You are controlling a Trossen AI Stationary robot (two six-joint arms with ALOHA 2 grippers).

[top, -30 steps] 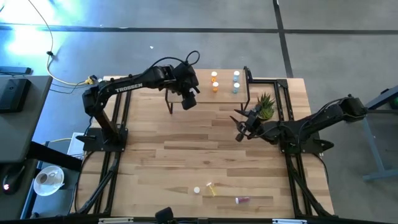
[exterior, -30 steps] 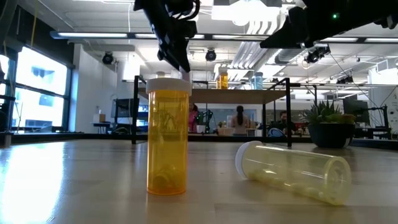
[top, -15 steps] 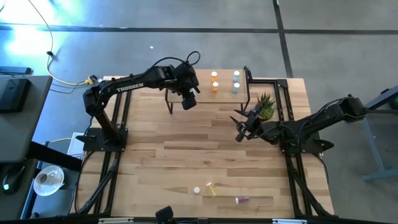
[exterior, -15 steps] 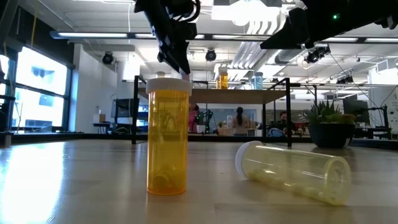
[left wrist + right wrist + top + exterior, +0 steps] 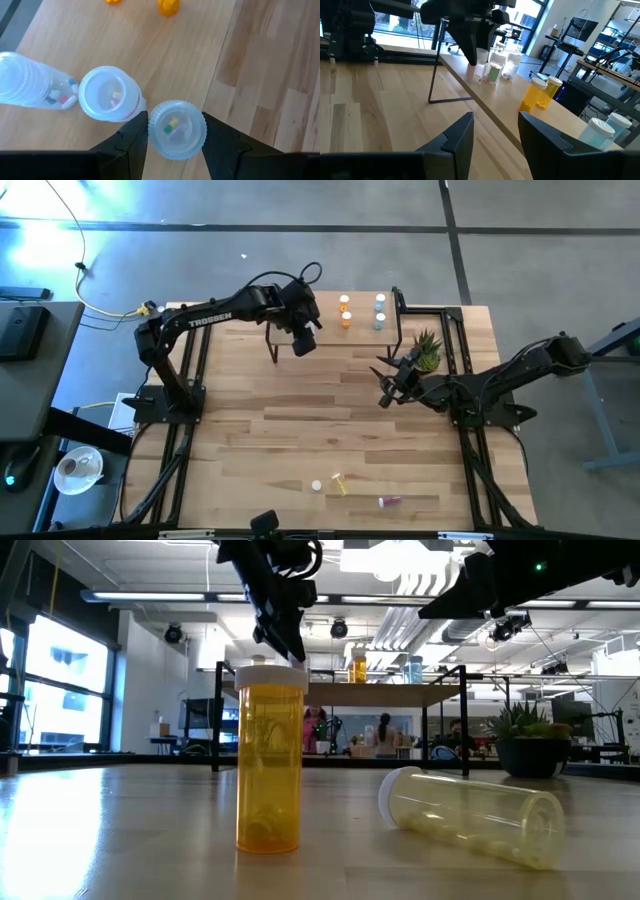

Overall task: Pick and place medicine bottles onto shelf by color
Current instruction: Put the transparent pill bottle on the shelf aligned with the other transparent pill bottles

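**Left arm sets a clear bottle down among the shelf's clear group**

The wood-plank tabletop (image 5: 330, 420) is pale, matte and jointed in strips. At its far edge stands the shelf (image 5: 372, 330), a small raised platform with a light wooden top and thin black metal legs; it serves as the landmark here.

The left gripper (image 5: 172, 131) hangs over the shelf's left end, its dark fingers narrowly spread around a small clear ribbed-cap pill bottle (image 5: 176, 129) seen cap-on from above; the pads sit at its sides, apparently still holding it. Just beside it on the shelf stand a clear pink-banded bottle (image 5: 108, 94) and a clear bottle holding loose pills (image 5: 30, 82). Orange bottles (image 5: 345, 311) and blue-grey bottles (image 5: 380, 311) stand further right on the shelf.

The right gripper (image 5: 495, 132) waits in front of the shelf's right end, near the green spiky potted plant (image 5: 427, 351), fingers well apart and empty.

To finish well, I judge the left gripper should open slowly and lift straight up, since smooth, light plastic cylinders tip easily and the neighbour is almost touching.

Far from the shelf, at the table's near edge, remain an upright amber bottle (image 5: 269, 757), a pale yellow bottle lying down (image 5: 470, 816) and a pinkish-red one (image 5: 389, 501).
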